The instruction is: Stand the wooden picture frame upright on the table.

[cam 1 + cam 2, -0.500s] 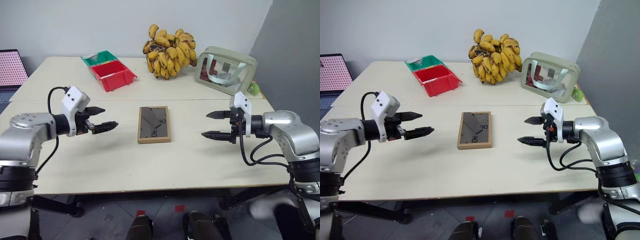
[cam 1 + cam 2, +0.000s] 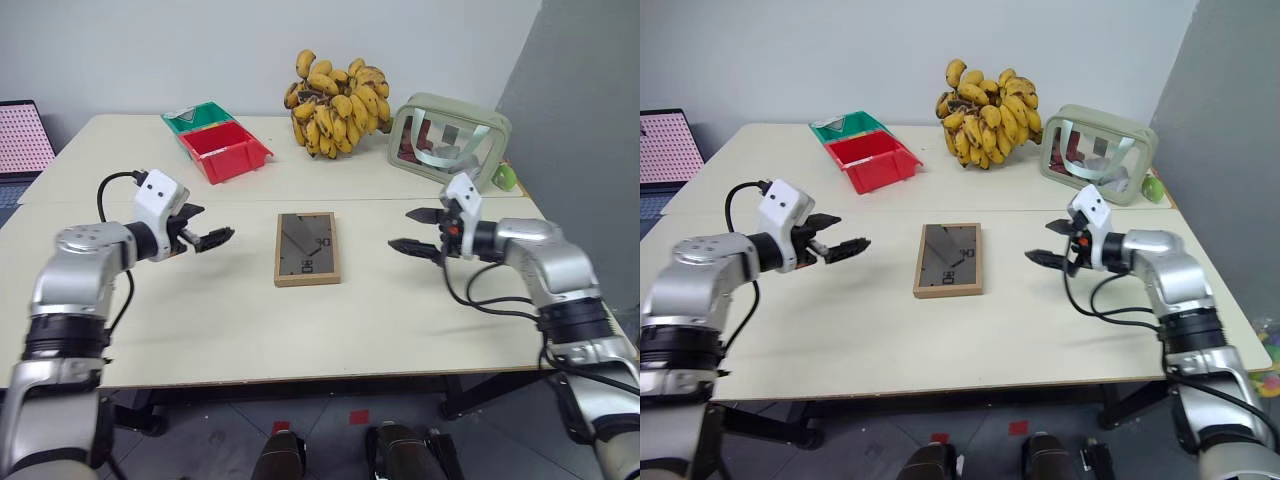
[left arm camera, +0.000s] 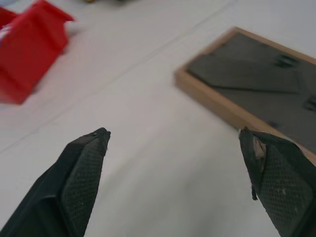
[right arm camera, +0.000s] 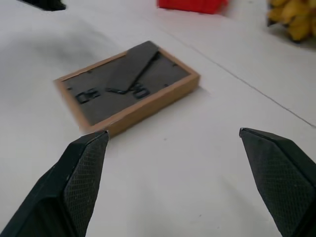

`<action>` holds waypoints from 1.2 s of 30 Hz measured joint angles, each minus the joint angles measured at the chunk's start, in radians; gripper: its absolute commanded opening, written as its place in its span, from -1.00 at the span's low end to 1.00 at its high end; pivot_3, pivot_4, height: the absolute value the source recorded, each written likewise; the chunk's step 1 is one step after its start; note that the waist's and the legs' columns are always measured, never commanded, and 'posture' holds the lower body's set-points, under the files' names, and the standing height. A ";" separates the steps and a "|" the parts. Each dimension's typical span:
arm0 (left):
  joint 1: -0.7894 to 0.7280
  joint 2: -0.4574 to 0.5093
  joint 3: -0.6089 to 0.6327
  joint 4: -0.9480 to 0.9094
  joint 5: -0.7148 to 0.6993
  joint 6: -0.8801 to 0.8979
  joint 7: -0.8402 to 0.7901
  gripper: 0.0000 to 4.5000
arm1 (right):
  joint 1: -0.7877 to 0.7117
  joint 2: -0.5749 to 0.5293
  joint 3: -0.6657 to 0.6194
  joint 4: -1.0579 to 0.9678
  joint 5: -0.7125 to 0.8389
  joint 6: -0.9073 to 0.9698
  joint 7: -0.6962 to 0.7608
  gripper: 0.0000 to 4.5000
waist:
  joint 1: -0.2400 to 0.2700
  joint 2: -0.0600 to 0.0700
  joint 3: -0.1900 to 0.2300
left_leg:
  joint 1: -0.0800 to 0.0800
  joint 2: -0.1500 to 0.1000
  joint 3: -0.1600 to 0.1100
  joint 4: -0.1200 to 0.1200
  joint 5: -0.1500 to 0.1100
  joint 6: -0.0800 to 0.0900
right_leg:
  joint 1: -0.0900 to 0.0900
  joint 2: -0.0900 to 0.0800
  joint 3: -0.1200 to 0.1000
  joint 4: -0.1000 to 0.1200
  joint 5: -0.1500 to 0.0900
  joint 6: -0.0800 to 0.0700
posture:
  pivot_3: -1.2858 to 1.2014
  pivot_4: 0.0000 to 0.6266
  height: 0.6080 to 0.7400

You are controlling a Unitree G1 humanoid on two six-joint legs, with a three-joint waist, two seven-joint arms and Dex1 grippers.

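- Both pairs of black fingers are spread wide with nothing between them: the left gripper (image 2: pixel 208 238) hangs off one long side of the small rectangular light-wood picture frame (image 2: pixel 307 248), the right gripper (image 2: pixel 413 230) off the other, each apart from it and pointing in toward it.
- Face down on the large pale cream table (image 2: pixel 330 320), the frame shows its dark grey-brown back panel, with the fold-out easel stand lying flat against it; it sits just on the near side of the tabletop seam.
- Judged from this, the step in hand is the approach. To do it well, one gripper should pinch a long wooden edge and tip the frame up, while the other swings the easel leg out before the frame is let go.
- A risk is the frame sliding on the smooth top rather than lifting.
- Beyond the frame stand a red plastic bin (image 2: pixel 226 150), a big bunch of yellow bananas (image 2: pixel 336 102) and a pale green clear pouch (image 2: pixel 449 140), all well apart from it.
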State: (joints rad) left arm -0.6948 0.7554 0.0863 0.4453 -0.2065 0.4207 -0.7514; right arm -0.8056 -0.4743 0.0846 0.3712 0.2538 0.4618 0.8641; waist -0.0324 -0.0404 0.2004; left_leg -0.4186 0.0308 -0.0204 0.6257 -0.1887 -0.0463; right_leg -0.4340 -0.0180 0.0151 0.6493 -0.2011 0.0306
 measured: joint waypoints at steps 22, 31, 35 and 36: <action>-0.029 -0.320 -0.129 0.041 0.126 0.097 0.189 -0.97 | -0.075 0.368 0.092 0.416 -0.236 -0.276 -0.300 -1.00 | -0.002 0.000 0.000 | -0.003 -0.001 -0.001 0.001 0.000 0.000 | -0.001 0.000 0.001 -0.001 0.003 0.003 | 0.03 -0.52 1.00; 0.165 -0.267 -0.160 -0.400 0.066 0.419 0.106 -0.97 | 0.139 0.275 0.115 -0.017 -0.201 -0.043 -0.200 -1.00 | 0.000 0.000 0.000 | -0.003 -0.001 -0.002 0.001 0.000 0.000 | 0.000 -0.001 0.001 -0.002 0.002 0.003 | 0.03 -0.52 1.00; 0.259 -0.216 -0.172 -0.601 0.002 0.561 0.059 -0.97 | 0.256 0.168 0.150 -0.280 -0.180 0.124 -0.123 -1.00 | 0.000 0.000 0.000 | -0.001 -0.001 -0.002 0.001 0.000 0.000 | 0.002 -0.001 0.000 -0.001 -0.001 -0.002 | 0.03 -0.52 1.00; 0.280 -0.196 -0.177 -0.649 -0.024 0.601 0.041 -0.97 | 0.286 0.136 0.158 -0.347 -0.167 0.166 -0.100 -1.00 | 0.000 0.000 0.000 | 0.000 -0.001 -0.003 0.001 0.000 0.000 | 0.003 -0.001 0.000 -0.001 -0.002 -0.004 | 0.03 -0.52 1.00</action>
State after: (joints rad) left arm -0.4151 0.5597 -0.0912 -0.2034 -0.2304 1.0219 -0.7104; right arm -0.5198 -0.3384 0.2427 0.0240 0.0871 0.6273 0.7637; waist -0.0329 -0.0400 0.2002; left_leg -0.4184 0.0297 -0.0229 0.6267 -0.1888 -0.0464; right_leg -0.4310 -0.0185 0.0151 0.6479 -0.2031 0.0268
